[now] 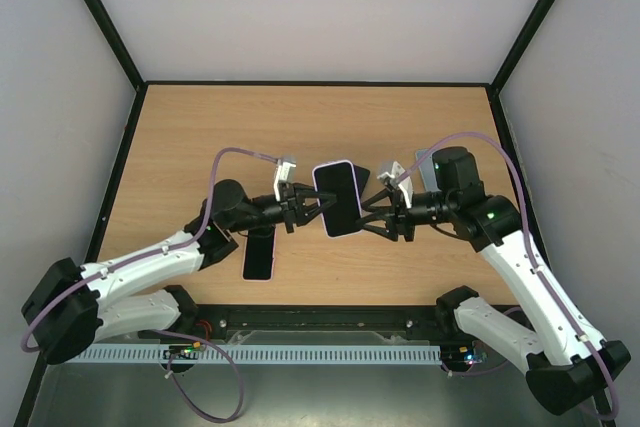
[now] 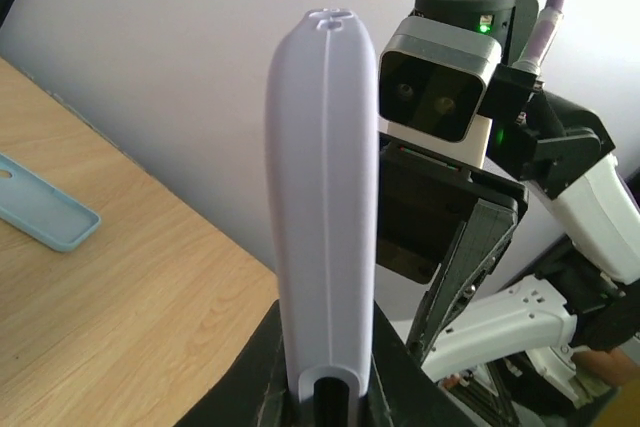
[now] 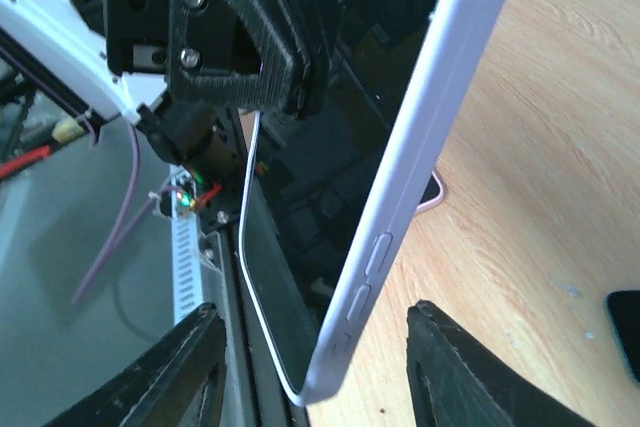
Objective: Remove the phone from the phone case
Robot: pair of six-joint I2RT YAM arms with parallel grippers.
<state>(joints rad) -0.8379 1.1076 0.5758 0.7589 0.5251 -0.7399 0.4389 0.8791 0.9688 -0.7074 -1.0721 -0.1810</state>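
Black-screened phone (image 1: 338, 199) in lavender plastic case (image 2: 325, 197) aloft between grippers; left gripper (image 1: 303, 209) clamped on one edge; right gripper (image 1: 378, 213) parted, straddling opposite edge, not touching.

Bright even light, faint soft shadows on the table (image 1: 400, 117), near foreground blurred in wrist views

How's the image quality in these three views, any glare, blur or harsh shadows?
Top external: evenly lit and sharp, only soft shadows on the table. Left wrist: the phone case looms close, slightly soft, against a bright wall. Right wrist: the phone screen shows dark reflections, and the fingers are blurred.
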